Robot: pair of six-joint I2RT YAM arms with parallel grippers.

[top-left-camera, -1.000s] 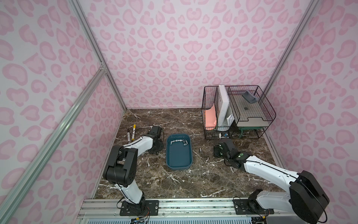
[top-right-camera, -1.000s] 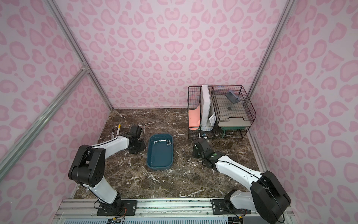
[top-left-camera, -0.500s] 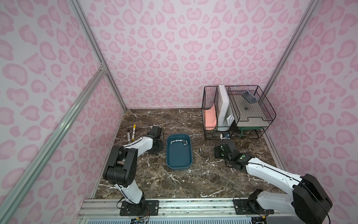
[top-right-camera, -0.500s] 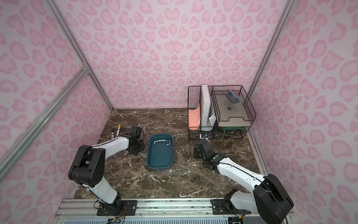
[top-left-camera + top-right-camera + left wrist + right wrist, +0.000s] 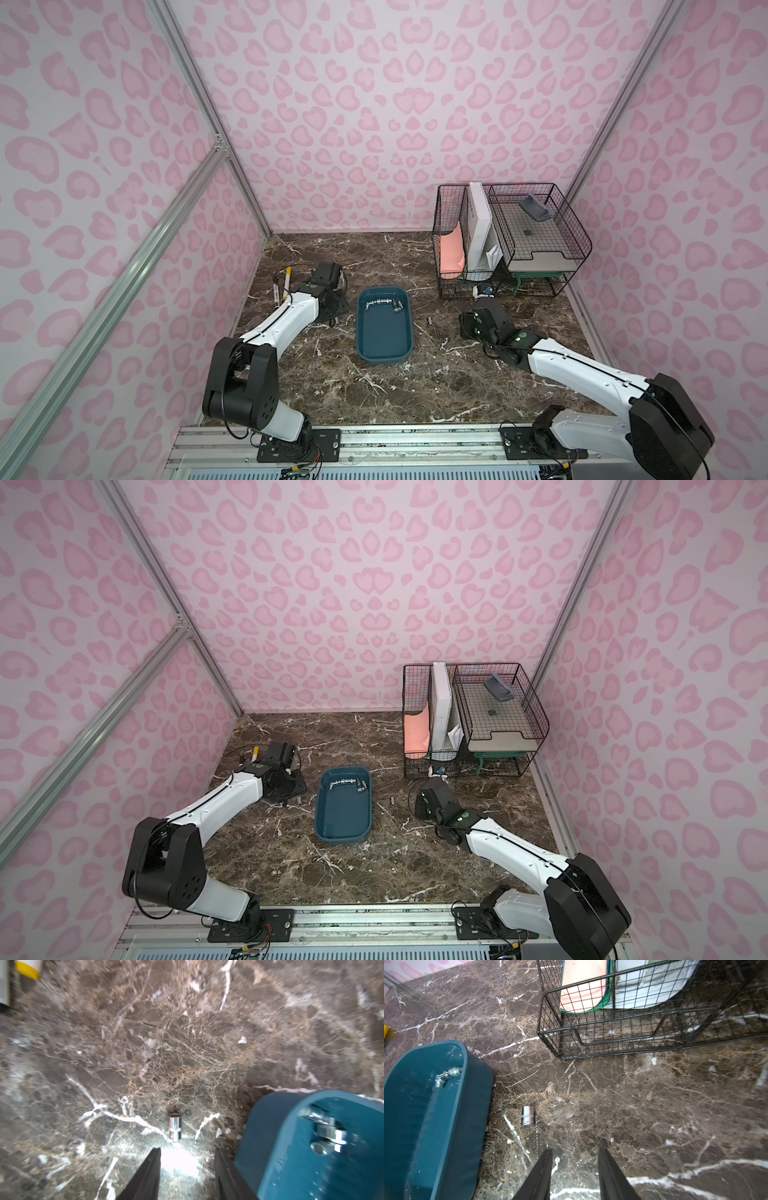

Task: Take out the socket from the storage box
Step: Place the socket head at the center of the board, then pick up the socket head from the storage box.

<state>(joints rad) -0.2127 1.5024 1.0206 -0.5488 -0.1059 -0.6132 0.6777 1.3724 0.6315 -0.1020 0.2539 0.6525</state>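
Observation:
The storage box (image 5: 384,332) (image 5: 343,812) is a teal tray in the middle of the marble table. Several chrome sockets (image 5: 382,303) (image 5: 347,783) lie at its far end. My left gripper (image 5: 337,306) (image 5: 187,1150) hangs low just left of the box (image 5: 291,1147), open and holding nothing. A small chrome socket (image 5: 175,1128) (image 5: 298,801) lies on the marble just beyond its tips. My right gripper (image 5: 468,329) (image 5: 574,1151) stands open right of the box (image 5: 446,1126), nothing between its fingers. Another socket (image 5: 527,1115) (image 5: 429,320) lies on the table between it and the box.
A black wire-mesh rack (image 5: 503,245) (image 5: 612,1032) holding folders and a laptop stands at the back right, close behind my right gripper. Two markers (image 5: 282,286), one yellow-capped (image 5: 27,968), lie by the left wall behind my left arm.
My left gripper has opened, and the socket now lies free on the marble ahead of its tips. The right arm has barely shifted and its jaws are unchanged.

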